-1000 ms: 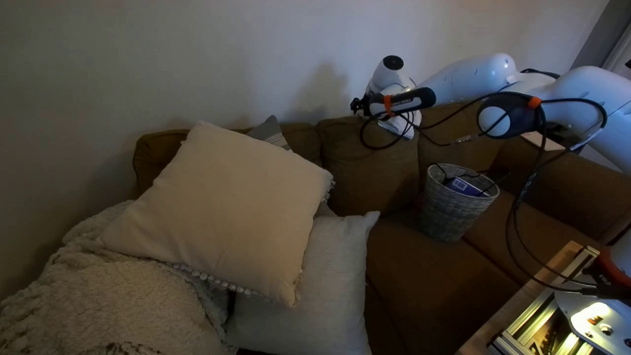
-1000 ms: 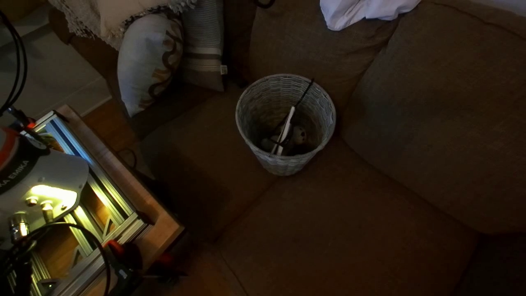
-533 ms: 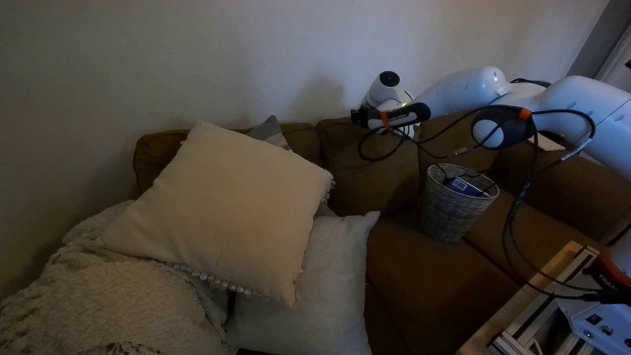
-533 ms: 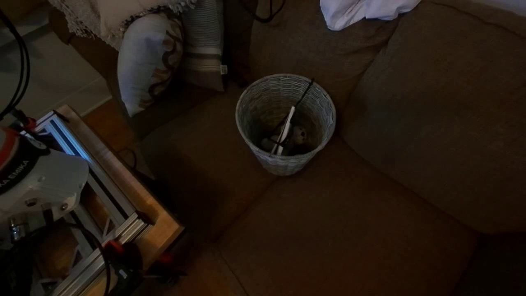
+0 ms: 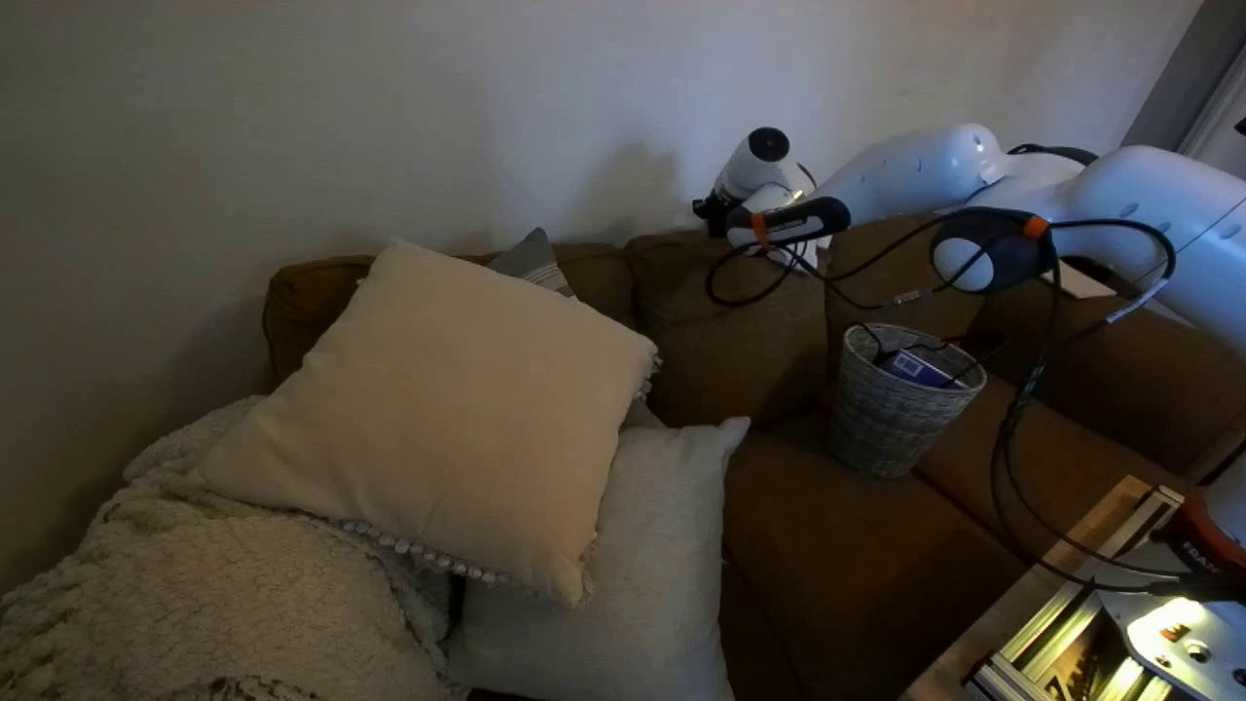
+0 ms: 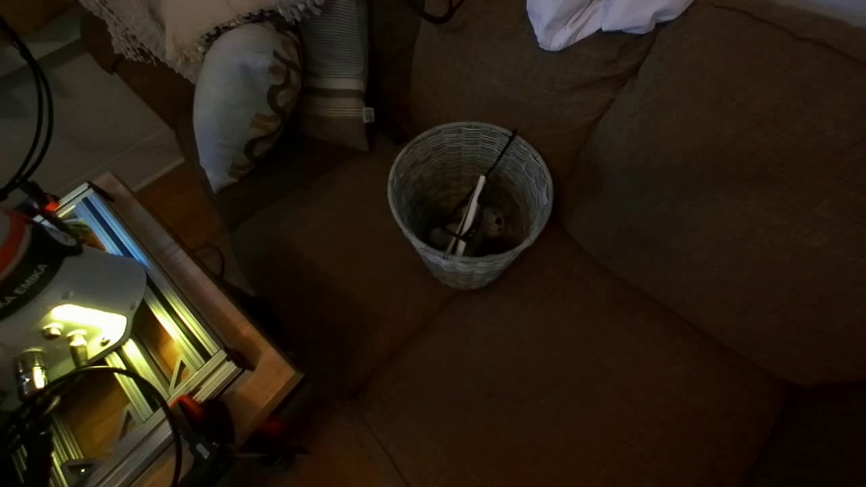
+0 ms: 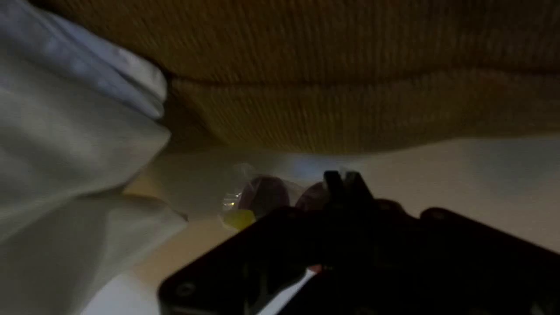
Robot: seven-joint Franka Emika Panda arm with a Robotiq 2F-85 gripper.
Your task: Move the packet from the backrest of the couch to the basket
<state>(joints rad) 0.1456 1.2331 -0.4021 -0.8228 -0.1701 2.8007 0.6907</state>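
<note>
your black two-finger gripper (image 7: 344, 177) is at the top of the brown ribbed-fabric backrest (image 7: 332, 109), and in the wrist view you see its fingers (image 7: 334, 186) drawn almost together. they pinch one end of the clear plastic packet (image 7: 264, 197), which shows dark purple rounded pieces and a yellow patch through its film; the light is dim, so you cannot tell how much film is between the tips. the packet is right at those tips, just beside the backrest's upper edge, with the plain pale wall (image 7: 472, 186) behind it, and you cannot tell whether it touches either one. in an exterior view your white jointed arm (image 5: 905, 175) reaches over to that spot, black cables (image 5: 1027, 389) looping below it. in both exterior views you have the round grey woven basket (image 6: 470, 274) standing on the brown fabric seat (image 6: 575, 379), well apart from your gripper; in it are a blue-and-white box (image 5: 915, 368) and a thin black cord (image 6: 502, 154). a white cloth (image 6: 592, 24) drapes over the backrest near the gripper. farther along you see a big cream cushion (image 5: 458, 399) with pompom trim lying over an off-white pillow (image 5: 652, 584), and a fluffy cream blanket (image 5: 204, 584) beside them
</note>
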